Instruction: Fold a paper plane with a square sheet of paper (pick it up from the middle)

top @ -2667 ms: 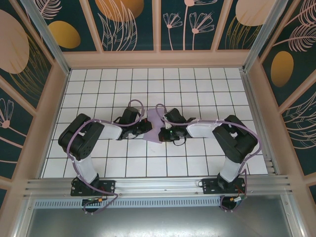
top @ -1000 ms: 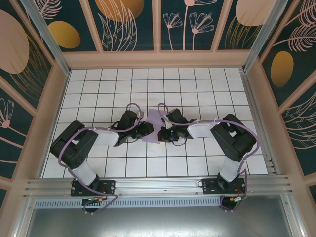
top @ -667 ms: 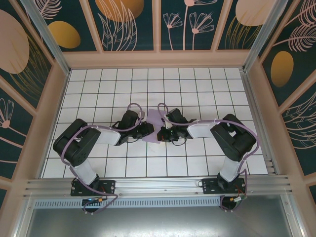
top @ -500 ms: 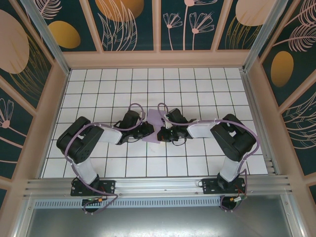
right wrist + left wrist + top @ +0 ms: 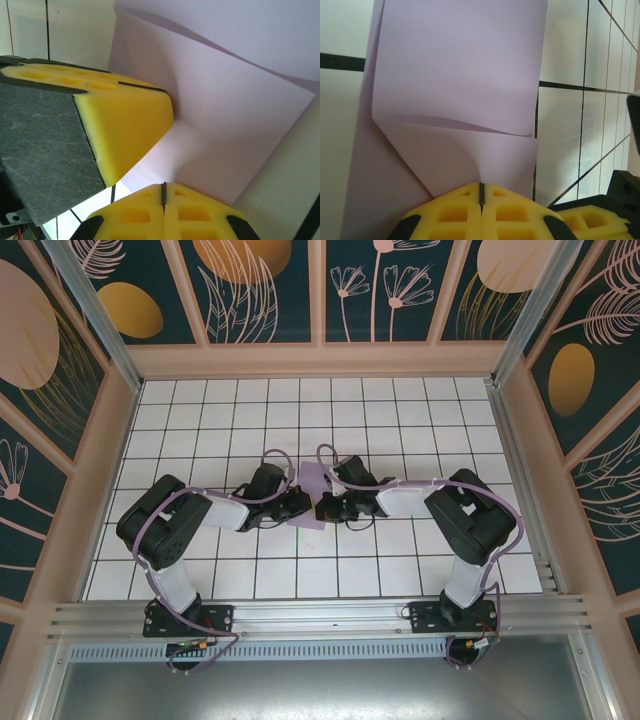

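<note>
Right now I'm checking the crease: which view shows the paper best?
Left wrist: the paper spreads wide, with its folded flap edge plain to see. Right wrist shows one bowed part, close up. Top external shows just a small, distant lavender patch.

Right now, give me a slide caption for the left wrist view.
Left gripper shut on the edge of the partly folded lavender sheet of paper over the white tiled table.

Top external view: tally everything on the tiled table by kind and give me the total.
Lavender sheet of paper: 1
Robot arms, the left arm and the right arm: 2
Total: 3
</note>
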Tool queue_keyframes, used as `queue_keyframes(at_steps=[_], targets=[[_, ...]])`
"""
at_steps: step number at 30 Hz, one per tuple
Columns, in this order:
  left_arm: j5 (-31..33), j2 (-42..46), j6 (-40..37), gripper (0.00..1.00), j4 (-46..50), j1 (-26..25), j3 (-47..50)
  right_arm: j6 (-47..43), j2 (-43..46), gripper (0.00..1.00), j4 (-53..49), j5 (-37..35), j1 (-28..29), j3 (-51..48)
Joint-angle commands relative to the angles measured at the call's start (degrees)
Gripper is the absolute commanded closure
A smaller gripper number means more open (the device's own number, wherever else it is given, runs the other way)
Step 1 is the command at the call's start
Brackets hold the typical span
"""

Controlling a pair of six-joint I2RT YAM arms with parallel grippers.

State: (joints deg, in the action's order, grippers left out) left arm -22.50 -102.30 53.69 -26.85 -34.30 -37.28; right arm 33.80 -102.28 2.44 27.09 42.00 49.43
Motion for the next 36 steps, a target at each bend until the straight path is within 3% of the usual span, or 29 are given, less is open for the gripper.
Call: queue_keyframes(at_steps=[1, 11, 21, 36], targets=[[3.5, -2.6, -0.9, 1.0, 4.8, -0.2, -0.5, 0.4, -0.1, 1.0, -1.1, 0.1, 0.3, -0.7], [4.8, -3.2, -0.4, 1.0, 5.7, -0.2, -0.5, -0.3, 3.5, 1.0, -1.5, 1.6, 0.5, -3.7], [4.9, -3.3, -0.3, 1.0, 5.8, -0.2, -0.4, -0.8, 1.8, 1.0, -3.1, 0.0, 1.1, -5.0], [3.8, -2.6, -0.6, 1.0, 5.5, -0.2, -0.8, -2.6, 6.9, 1.0, -7.0, -2.2, 1.7, -6.9]])
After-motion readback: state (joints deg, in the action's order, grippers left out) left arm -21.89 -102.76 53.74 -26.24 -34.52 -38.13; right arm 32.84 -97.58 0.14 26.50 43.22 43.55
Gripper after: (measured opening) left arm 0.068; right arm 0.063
